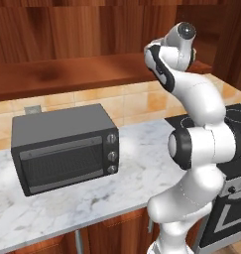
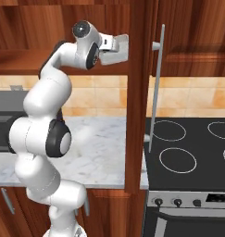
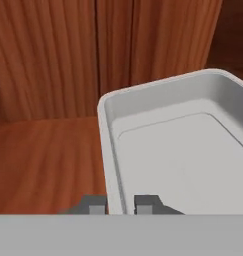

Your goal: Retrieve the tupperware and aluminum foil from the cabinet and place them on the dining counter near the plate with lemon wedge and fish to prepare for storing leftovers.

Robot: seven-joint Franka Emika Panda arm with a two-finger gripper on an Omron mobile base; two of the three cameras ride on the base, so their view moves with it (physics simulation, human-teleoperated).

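Two small dark finger tips of the gripper [image 3: 121, 205] stand at six o'clock in the hand view, pressed against either side of the thin wall of the tupperware [image 3: 178, 150], so the jaws are pinching its rim. That shallow grey-white container spreads from the fingers toward three o'clock, its inside flat and bare. It is held up off the reddish wooden shelf board [image 3: 43, 160] of the cabinet [image 3: 53, 55], whose ribbed wood panels rise behind it toward twelve o'clock.

From the right base view, the white arm [image 2: 44, 111] climbs from about seven o'clock and bends up to the shelf. The gripper [image 2: 110, 48] points toward three o'clock, and the tupperware [image 2: 118, 48] shows as a pale slab at its tip, high up near twelve o'clock, just beside a tall wooden cabinet edge [image 2: 136, 92].

From the left base view, the arm [image 1: 201, 139] rises at four o'clock and reaches up past the shelf [image 1: 67, 74]. A dark toaster oven [image 1: 65, 149] sits on the marble worktop [image 1: 92, 198] at nine o'clock. A black stovetop [image 2: 192, 152] with ring burners lies at four o'clock in the right base view.
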